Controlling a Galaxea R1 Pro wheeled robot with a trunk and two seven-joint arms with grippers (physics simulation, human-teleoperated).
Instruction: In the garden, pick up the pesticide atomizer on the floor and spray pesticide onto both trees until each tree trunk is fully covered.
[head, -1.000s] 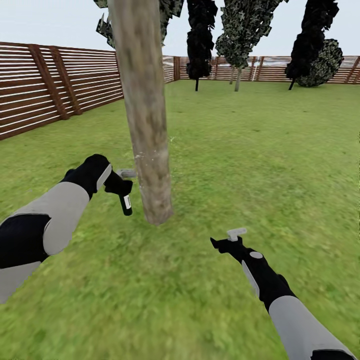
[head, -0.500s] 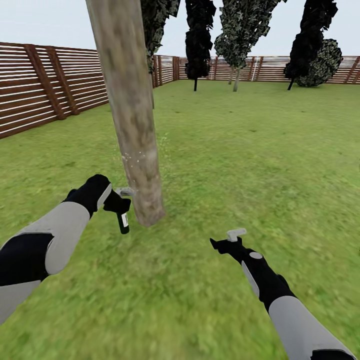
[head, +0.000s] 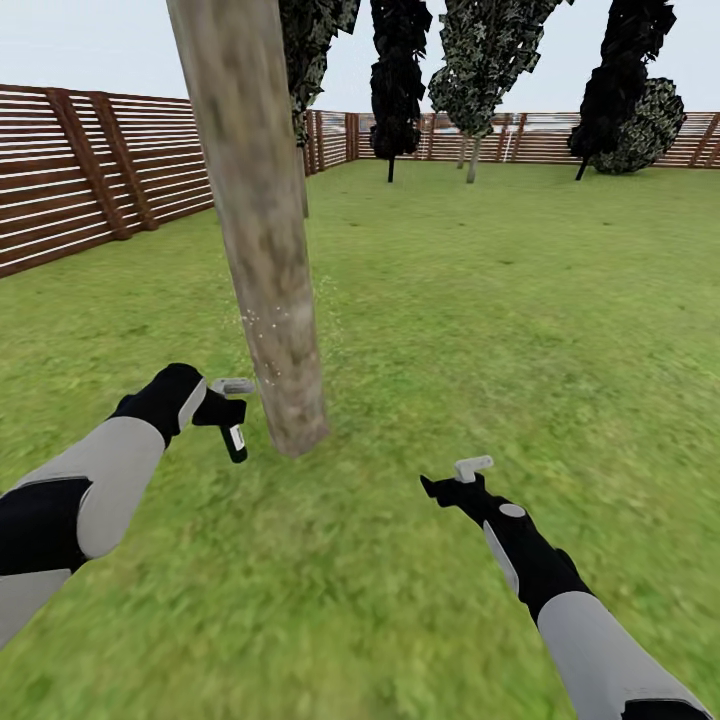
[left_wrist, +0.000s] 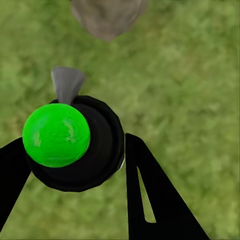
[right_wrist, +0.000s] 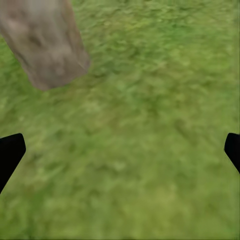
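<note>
Grass, a green lawn (head: 480, 300), covers the ground in the head view, closed at the left and far side by a brown horizontal-slat wooden fence (head: 90, 180). One thick mottled beige-grey tree trunk (head: 262, 230) rises close ahead, pale specks dotting its lower bark. Two black narrow conifers (head: 398, 75) and two speckled dark green trees stand by the far fence. The left gripper (head: 225, 405) is clamped on the small black pesticide atomizer with a white patch (head: 234, 440), just beside the trunk's base. The right gripper (head: 455, 480) hangs over bare grass.

Left wrist view: the atomizer's bright green round cap (left_wrist: 56, 135) sits between two black fingers (left_wrist: 150, 195), the trunk base beyond.

Right wrist view: two black fingertips (right_wrist: 10, 152) stand wide apart, holding nothing, near the trunk base.
</note>
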